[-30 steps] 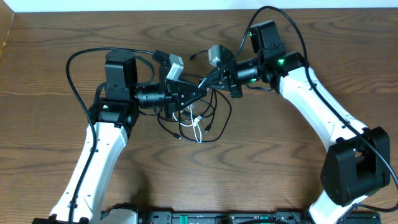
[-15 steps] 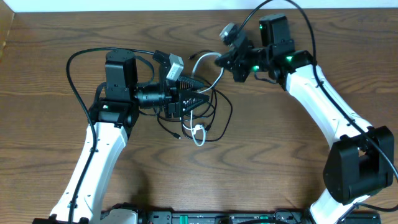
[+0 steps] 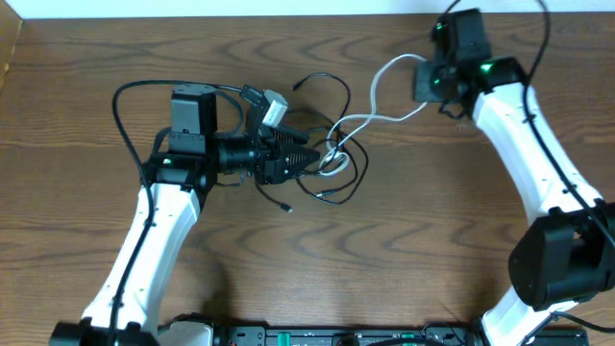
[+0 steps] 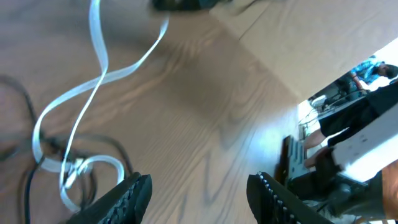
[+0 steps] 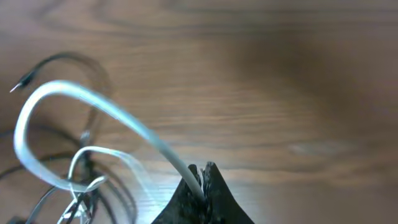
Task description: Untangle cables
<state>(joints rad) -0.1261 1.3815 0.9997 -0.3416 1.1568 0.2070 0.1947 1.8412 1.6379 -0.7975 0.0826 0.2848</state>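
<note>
Overhead, the right pincer [image 3: 426, 82] sits at 1 o'clock, clenched on the white cable [image 3: 384, 117], which arcs down to a tangle at the centre of the bench [image 3: 432, 250]. The black cable [image 3: 338, 187] loops around that tangle, one end trailing toward 12 o'clock. The left pincer [image 3: 309, 160], released with fingers spread, points at the knot from 9 o'clock.

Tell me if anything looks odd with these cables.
The white cable, pinched in the right gripper, stretches far out to one side, yet its other end is tangled in the black cable.
</note>
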